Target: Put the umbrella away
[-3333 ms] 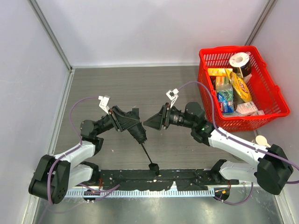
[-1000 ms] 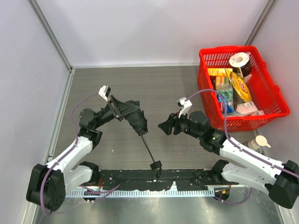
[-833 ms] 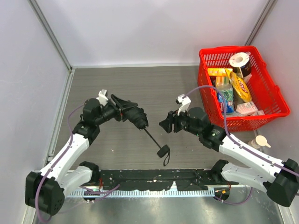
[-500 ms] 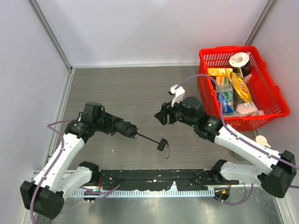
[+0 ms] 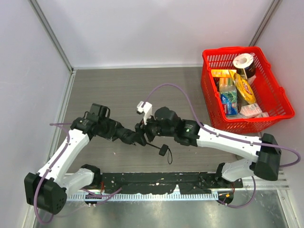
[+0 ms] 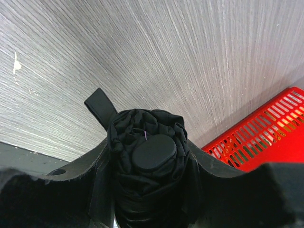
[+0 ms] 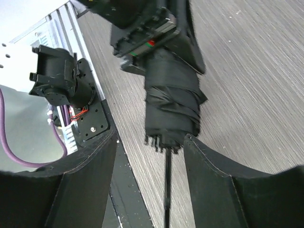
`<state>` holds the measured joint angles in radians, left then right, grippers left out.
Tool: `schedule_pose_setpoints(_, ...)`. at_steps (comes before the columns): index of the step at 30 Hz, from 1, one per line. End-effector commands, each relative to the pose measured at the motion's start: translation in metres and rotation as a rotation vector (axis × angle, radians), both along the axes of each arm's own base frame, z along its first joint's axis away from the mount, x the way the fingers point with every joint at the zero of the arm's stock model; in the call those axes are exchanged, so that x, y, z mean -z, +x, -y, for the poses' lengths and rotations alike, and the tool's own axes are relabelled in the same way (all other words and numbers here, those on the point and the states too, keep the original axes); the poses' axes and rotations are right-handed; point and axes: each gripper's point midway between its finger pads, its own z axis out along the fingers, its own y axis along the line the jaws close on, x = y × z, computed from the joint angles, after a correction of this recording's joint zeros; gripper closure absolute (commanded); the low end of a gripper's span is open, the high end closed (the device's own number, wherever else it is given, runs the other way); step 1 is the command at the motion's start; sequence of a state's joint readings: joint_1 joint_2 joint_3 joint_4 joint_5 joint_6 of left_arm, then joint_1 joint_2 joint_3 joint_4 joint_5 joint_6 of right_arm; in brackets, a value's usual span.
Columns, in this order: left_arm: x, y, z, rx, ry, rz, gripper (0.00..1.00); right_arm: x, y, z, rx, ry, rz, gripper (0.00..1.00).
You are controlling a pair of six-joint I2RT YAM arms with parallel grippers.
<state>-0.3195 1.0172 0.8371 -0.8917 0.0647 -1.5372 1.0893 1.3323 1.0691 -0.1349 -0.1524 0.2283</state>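
The black folded umbrella point(image 7: 172, 102) lies low over the table, canopy to the left. Its thin shaft point(image 7: 167, 190) runs right to the small handle point(image 5: 163, 150) with its strap loop. My left gripper point(image 5: 124, 135) is shut on the canopy near its top cap point(image 6: 152, 152), with fabric bulging between the jaws. My right gripper point(image 5: 142, 134) is open and straddles the canopy's lower end and the shaft point(image 7: 151, 140). One fingertip point(image 7: 191, 141) sits right at the edge of the fabric.
A red basket point(image 5: 227, 51) with a paper roll, bottles and packets stands at the right rear, also seen as the red basket point(image 6: 266, 128) in the left wrist view. A black rail point(image 5: 156, 183) runs along the near edge, just in front of the handle.
My right gripper has swung left from mid-table to the umbrella and now straddles it. The left arm has lowered and turned the umbrella nearly flat, its handle pointing right.
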Motion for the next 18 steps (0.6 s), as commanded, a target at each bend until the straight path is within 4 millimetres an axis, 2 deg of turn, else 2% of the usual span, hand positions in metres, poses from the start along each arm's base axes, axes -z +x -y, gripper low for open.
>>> schedule_pose_setpoints(1,-0.014,0.008,0.009,0.018,-0.041,0.023,1.00,-0.019,0.005,-0.028,-0.014,0.005,0.143,0.36)
schedule_pose_setpoints(4,-0.011,0.008,0.011,0.027,-0.042,0.015,1.00,-0.015,0.010,-0.038,0.025,-0.056,0.228,0.34)
schedule_pose_setpoints(5,-0.010,0.008,0.010,0.025,-0.042,0.014,1.00,-0.006,0.014,-0.040,0.047,-0.101,0.265,0.33)
schedule_pose_setpoints(8,-0.008,0.007,0.011,0.027,-0.046,0.007,1.00,0.003,0.022,-0.043,0.055,-0.178,0.360,0.31)
schedule_pose_setpoints(9,-0.007,0.007,0.011,0.028,-0.049,0.008,1.00,0.012,0.023,-0.044,0.051,-0.208,0.370,0.30)
schedule_pose_setpoints(14,-0.010,0.009,0.015,0.042,-0.063,0.015,1.00,0.034,0.023,-0.052,-0.005,-0.292,0.399,0.28)
schedule_pose_setpoints(18,-0.012,0.009,0.015,0.048,-0.059,0.016,1.00,0.053,0.036,-0.049,0.027,-0.374,0.433,0.25)
